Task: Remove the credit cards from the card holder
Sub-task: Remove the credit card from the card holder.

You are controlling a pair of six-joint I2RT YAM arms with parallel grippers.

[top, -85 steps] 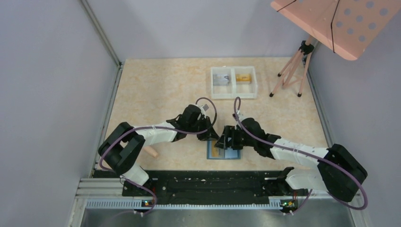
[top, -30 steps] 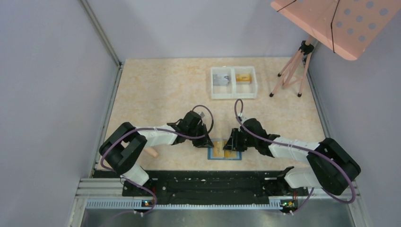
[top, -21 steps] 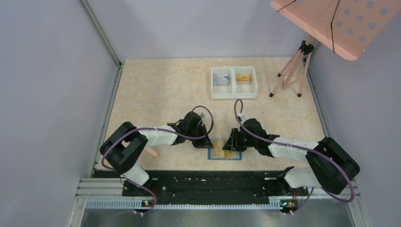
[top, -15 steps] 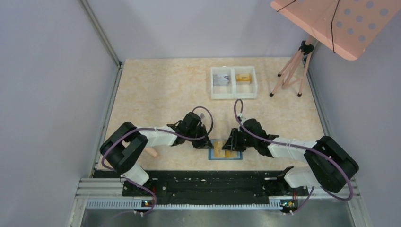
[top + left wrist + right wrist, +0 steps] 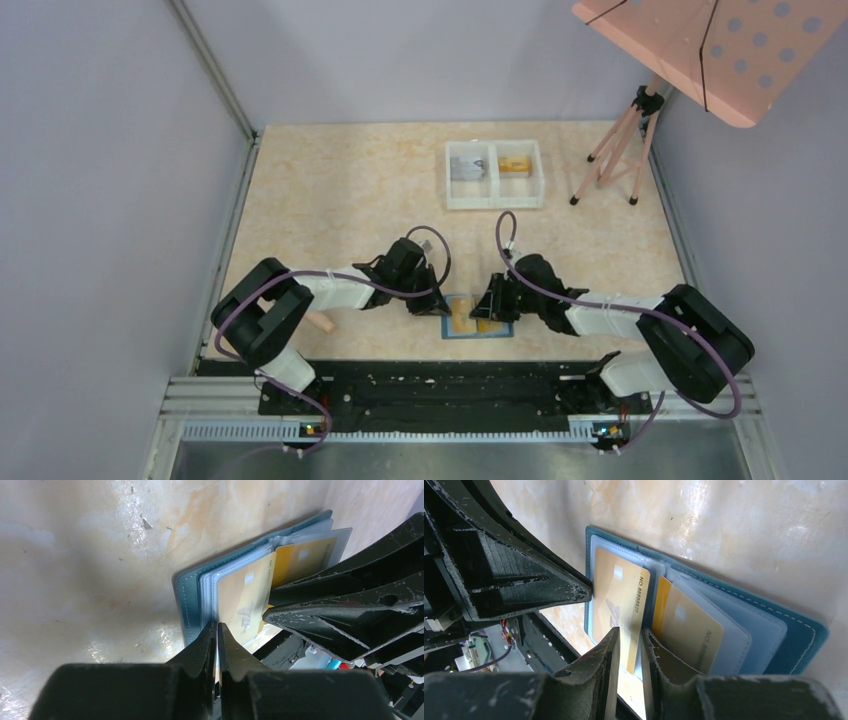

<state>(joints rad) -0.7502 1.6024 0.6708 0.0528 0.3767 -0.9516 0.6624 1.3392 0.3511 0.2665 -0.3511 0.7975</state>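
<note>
The teal card holder (image 5: 478, 318) lies open on the table near the front edge, between both grippers. In the left wrist view my left gripper (image 5: 216, 625) is shut on the left edge of the card holder (image 5: 192, 597), beside a gold credit card (image 5: 245, 597); a second gold card (image 5: 300, 560) sits in the far pocket. In the right wrist view my right gripper (image 5: 630, 632) straddles the lower edge of the gold credit card (image 5: 621, 587), which sticks out of its clear pocket. Its jaws stand narrowly apart around the card. Another card (image 5: 689, 625) stays pocketed.
A white two-compartment tray (image 5: 494, 195) at the back holds a grey card (image 5: 465, 167) and an orange card (image 5: 514, 163). A pink tripod (image 5: 615, 150) with a perforated board (image 5: 700, 50) stands at the right. A small wooden piece (image 5: 320, 321) lies beside the left arm.
Both grippers have settled onto the open card holder. The left jaws closed on its left edge. The right jaws narrowed around the gold card and shifted slightly toward the front.
</note>
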